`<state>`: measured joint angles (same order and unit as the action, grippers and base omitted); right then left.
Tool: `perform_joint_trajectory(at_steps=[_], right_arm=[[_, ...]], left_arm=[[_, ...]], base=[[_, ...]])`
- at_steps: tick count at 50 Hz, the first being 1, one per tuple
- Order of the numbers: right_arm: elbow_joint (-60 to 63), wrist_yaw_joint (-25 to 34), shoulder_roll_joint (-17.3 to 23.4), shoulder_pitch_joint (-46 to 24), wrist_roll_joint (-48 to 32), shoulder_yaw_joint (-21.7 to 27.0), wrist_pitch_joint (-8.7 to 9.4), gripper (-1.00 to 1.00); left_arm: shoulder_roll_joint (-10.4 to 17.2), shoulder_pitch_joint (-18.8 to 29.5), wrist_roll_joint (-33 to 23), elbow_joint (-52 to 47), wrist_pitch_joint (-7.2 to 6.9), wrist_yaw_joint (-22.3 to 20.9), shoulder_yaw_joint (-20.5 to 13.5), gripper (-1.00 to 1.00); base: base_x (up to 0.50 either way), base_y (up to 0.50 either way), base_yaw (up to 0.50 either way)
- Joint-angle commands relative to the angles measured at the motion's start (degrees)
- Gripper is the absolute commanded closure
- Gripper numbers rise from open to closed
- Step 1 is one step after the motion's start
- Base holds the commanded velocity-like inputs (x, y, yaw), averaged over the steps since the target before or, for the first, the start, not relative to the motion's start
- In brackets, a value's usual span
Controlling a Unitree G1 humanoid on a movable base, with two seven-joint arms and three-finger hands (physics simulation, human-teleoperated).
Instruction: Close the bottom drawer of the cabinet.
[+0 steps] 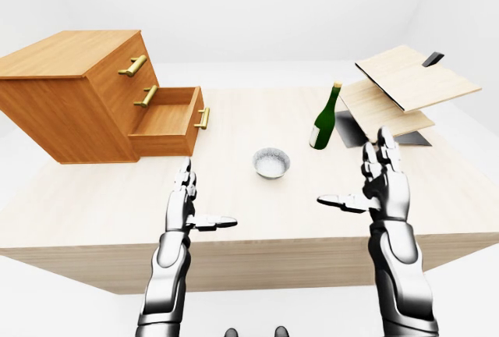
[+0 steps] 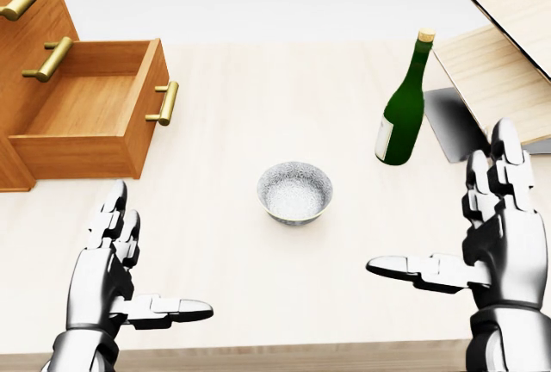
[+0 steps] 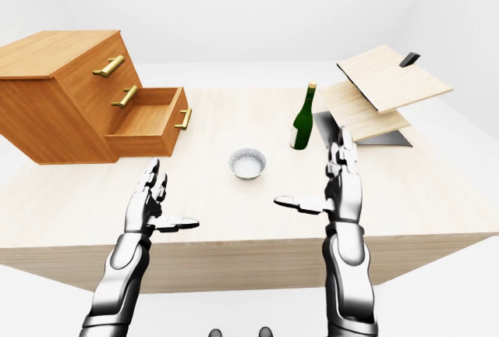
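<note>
On 1 table (image 2: 258,88): 1 cabinet (image 1: 70,95), bottom drawer (image 2: 86,114) out, 1 bowl (image 2: 294,191), 1 bottle (image 2: 403,105), 2 spread, empty robot hands.

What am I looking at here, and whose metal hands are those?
They belong to a simulated humanoid robot. All three pictures come from cameras on its head, looking out over its arms. Its left hand and right hand are open above a pale table, holding nothing. On the table stand a wooden cabinet with its bottom drawer pulled out, a small bowl, a green bottle, and a tilted wooden rack at the right.
</note>
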<state>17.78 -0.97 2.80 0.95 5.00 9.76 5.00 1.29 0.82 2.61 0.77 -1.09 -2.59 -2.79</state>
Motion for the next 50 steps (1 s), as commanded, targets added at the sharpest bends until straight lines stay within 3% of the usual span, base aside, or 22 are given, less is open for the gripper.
perform_joint_trajectory(at_steps=[1, 5, 13, 18, 50], right_arm=[[12.6, -2.3, 3.1, -1.3, 6.4, 11.1, 0.0, -1.0], [13.4, -3.3, 4.4, -1.9, 9.4, 14.7, 0.0, -1.0], [13.6, -3.3, 4.8, -2.0, 10.0, 14.4, 0.0, -1.0], [13.7, -3.1, 4.9, -2.0, 9.8, 14.3, 0.0, -1.0], [14.7, -1.5, 4.5, -1.6, 10.4, 14.1, 0.0, -1.0]], left_arm=[[0.1, 0.1, 0.1, 0.6, 0.44, 0.0, -0.2, -1.0], [0.0, 0.1, -0.1, 0.9, 0.83, 0.1, -0.1, -1.0], [0.1, 0.3, 0.0, 1.8, 1.47, 0.1, -0.2, -1.0], [0.0, 0.0, 0.1, 0.6, 0.66, 0.1, -0.1, -1.0], [0.1, 0.4, -0.1, 2.1, 1.56, 0.4, -0.2, -1.0]], base=[[0.0, 0.0, 0.0], [0.0, 0.0, 0.0], [0.0, 0.0, 0.0], [0.15, 0.0, 0.0], [0.38, 0.0, 0.0]])
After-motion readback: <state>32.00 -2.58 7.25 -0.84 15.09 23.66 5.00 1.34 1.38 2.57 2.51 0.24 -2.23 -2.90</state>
